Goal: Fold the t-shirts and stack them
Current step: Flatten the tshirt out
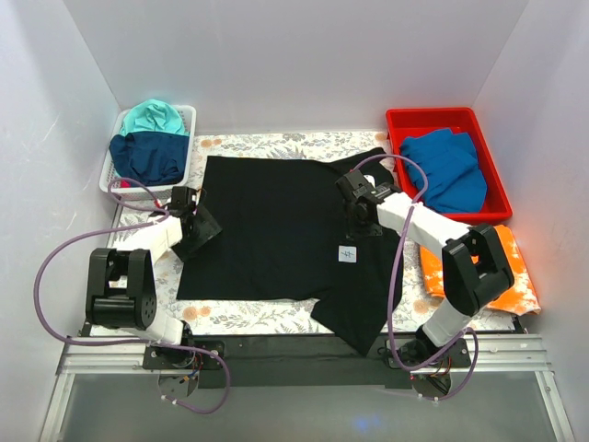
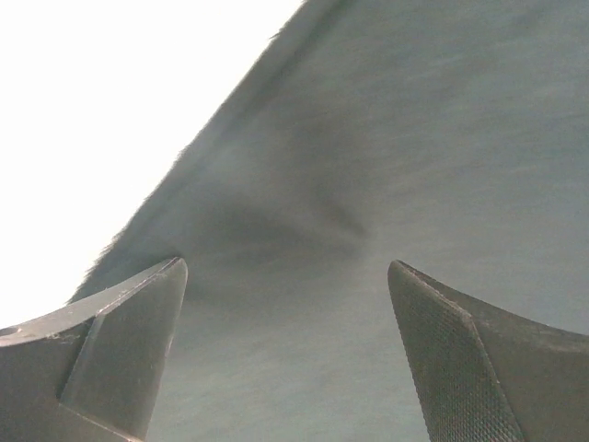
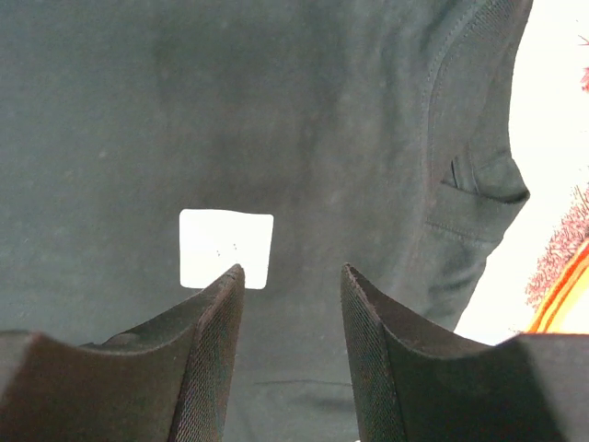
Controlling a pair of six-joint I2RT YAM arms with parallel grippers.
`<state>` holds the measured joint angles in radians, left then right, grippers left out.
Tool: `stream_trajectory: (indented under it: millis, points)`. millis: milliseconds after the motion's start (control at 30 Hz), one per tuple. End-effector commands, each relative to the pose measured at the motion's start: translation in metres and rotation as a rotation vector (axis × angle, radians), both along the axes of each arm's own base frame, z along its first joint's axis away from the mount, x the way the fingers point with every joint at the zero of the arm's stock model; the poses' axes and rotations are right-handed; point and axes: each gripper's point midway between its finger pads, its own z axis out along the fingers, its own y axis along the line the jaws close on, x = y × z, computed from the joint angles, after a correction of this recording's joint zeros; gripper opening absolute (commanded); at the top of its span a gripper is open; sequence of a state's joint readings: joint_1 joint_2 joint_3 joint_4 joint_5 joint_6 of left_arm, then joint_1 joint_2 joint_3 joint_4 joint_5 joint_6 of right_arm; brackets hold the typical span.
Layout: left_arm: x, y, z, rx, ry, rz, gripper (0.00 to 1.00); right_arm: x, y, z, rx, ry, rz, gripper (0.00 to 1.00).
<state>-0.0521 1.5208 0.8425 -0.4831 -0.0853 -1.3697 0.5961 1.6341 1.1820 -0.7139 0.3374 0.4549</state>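
Observation:
A large black t-shirt (image 1: 276,230) lies spread flat on the printed table cloth, its small white square label (image 1: 347,254) toward the right. My left gripper (image 1: 201,228) is moving at the shirt's left edge, open wide (image 2: 285,304) over black cloth (image 2: 414,138), with nothing between the fingers. My right gripper (image 1: 361,223) hovers over the shirt's right part just behind the label (image 3: 225,247). It is open (image 3: 293,276), with only flat cloth under the gap. The collar (image 3: 479,184) shows at the right of that view. A blue t-shirt (image 1: 446,166), an orange one (image 1: 515,285), a teal one (image 1: 152,118) and a navy one (image 1: 147,157) lie aside.
A red bin (image 1: 488,129) at the back right holds the blue shirt. A white basket (image 1: 189,120) at the back left holds the teal and navy shirts. The orange shirt lies on the table's right edge beside my right arm. White walls close in three sides.

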Motion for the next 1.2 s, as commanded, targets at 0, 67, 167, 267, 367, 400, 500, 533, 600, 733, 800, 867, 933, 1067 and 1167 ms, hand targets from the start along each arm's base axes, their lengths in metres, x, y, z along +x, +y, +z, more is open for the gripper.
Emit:
stream_trajectory:
  millis: [0, 67, 167, 267, 367, 400, 500, 533, 600, 733, 800, 867, 933, 1067, 1167]
  points:
    - [-0.047, 0.035, -0.002, 0.168, 0.122, 0.074, 0.91, 0.008, 0.003, -0.01, -0.002, 0.01, 0.016, 0.53]
    - [-0.046, 0.034, 0.005, 0.161, 0.122, 0.078, 0.91, -0.003, 0.002, -0.029, -0.012, 0.069, 0.033, 0.52]
    - [-0.046, 0.035, 0.006, 0.166, 0.137, 0.096, 0.91, -0.018, 0.0, -0.051, -0.013, 0.146, 0.039, 0.52]
    - [-0.054, 0.04, 0.0, 0.191, 0.189, 0.124, 0.91, -0.035, -0.002, -0.065, 0.001, 0.204, 0.045, 0.52]
    - [-0.061, 0.04, -0.01, 0.19, 0.229, 0.133, 0.92, -0.043, -0.002, -0.074, 0.014, 0.23, 0.055, 0.52]
    - [-0.065, 0.04, -0.013, 0.187, 0.247, 0.143, 0.92, -0.044, 0.0, -0.076, 0.02, 0.236, 0.06, 0.52]
    - [-0.071, 0.038, -0.023, 0.148, 0.292, 0.171, 0.92, -0.042, 0.001, -0.079, 0.014, 0.247, 0.072, 0.52]
    - [-0.073, 0.038, -0.026, 0.137, 0.303, 0.184, 0.93, -0.04, 0.002, -0.079, 0.014, 0.246, 0.074, 0.52]
    - [-0.081, 0.043, -0.031, 0.086, 0.333, 0.251, 0.93, -0.038, 0.003, -0.079, 0.013, 0.243, 0.078, 0.52]
    - [-0.089, 0.048, -0.034, 0.01, 0.337, 0.345, 0.93, -0.033, 0.005, -0.075, 0.016, 0.226, 0.081, 0.52]
    - [-0.092, 0.053, -0.035, -0.004, 0.34, 0.387, 0.93, -0.028, 0.007, -0.07, 0.021, 0.209, 0.082, 0.52]
    - [-0.093, 0.055, -0.035, -0.012, 0.339, 0.407, 0.93, -0.023, 0.01, -0.065, 0.023, 0.193, 0.091, 0.52]
    - [-0.093, 0.057, -0.033, -0.014, 0.338, 0.424, 0.93, -0.018, 0.009, -0.06, 0.016, 0.176, 0.09, 0.52]
    - [-0.078, 0.06, -0.019, -0.014, 0.274, 0.41, 0.93, -0.007, 0.01, -0.044, 0.005, 0.131, 0.094, 0.52]
    - [-0.059, 0.065, 0.004, -0.008, 0.169, 0.394, 0.92, 0.004, 0.011, -0.027, 0.005, 0.081, 0.095, 0.52]
